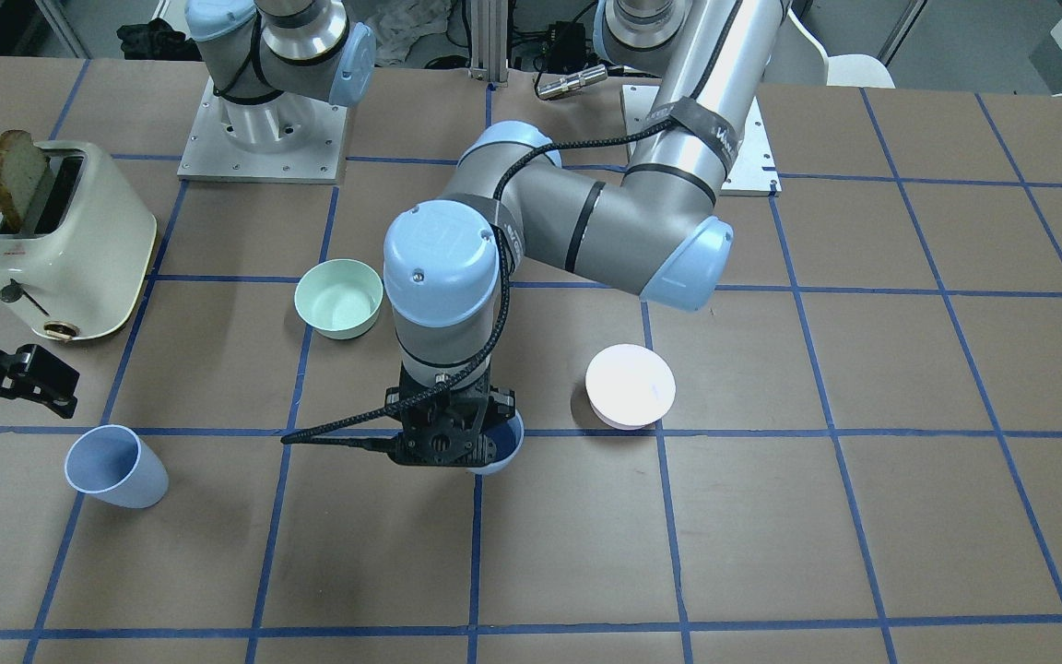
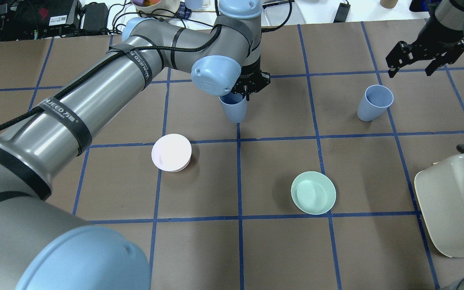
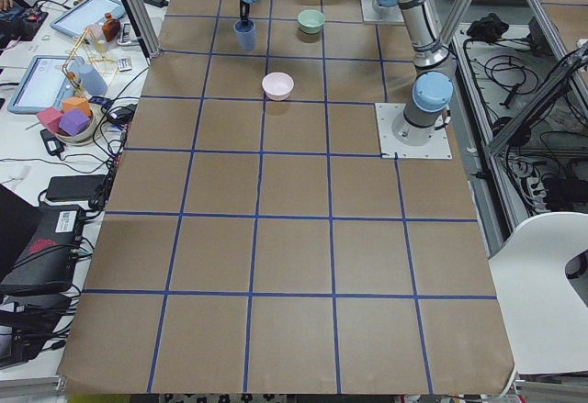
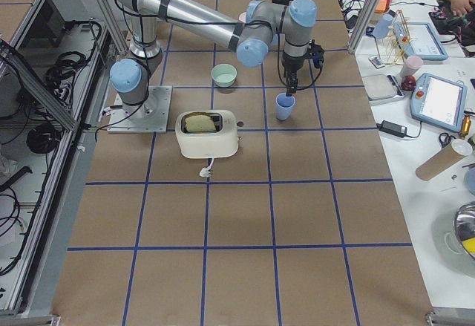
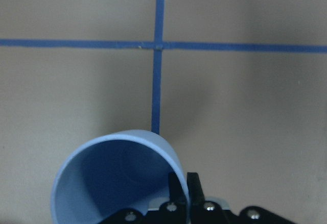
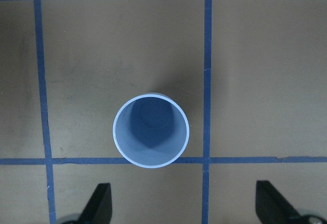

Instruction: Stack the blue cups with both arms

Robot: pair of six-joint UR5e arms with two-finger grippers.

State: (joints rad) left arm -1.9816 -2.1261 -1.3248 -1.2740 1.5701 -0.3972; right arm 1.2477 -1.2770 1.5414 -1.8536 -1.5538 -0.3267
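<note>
The first cup (image 2: 233, 108) is mid-table, second cup (image 2: 373, 103) off right; a bowl (image 2: 171, 153), another bowl (image 2: 313, 192) and the toaster (image 2: 449, 205) sit closer to the robot.

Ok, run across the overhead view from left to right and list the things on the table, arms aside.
Pink bowl → held blue cup → green bowl → free blue cup → toaster.

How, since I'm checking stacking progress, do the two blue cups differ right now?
The centre cup is pinched at its rim by the left claw; the right-hand cup stands free below the open right claw, untouched. The centre cup is nearer the pink bowl; the right-hand cup nearer the toaster. Both are the same pale blue, tapered, empty and mouth-up.
</note>
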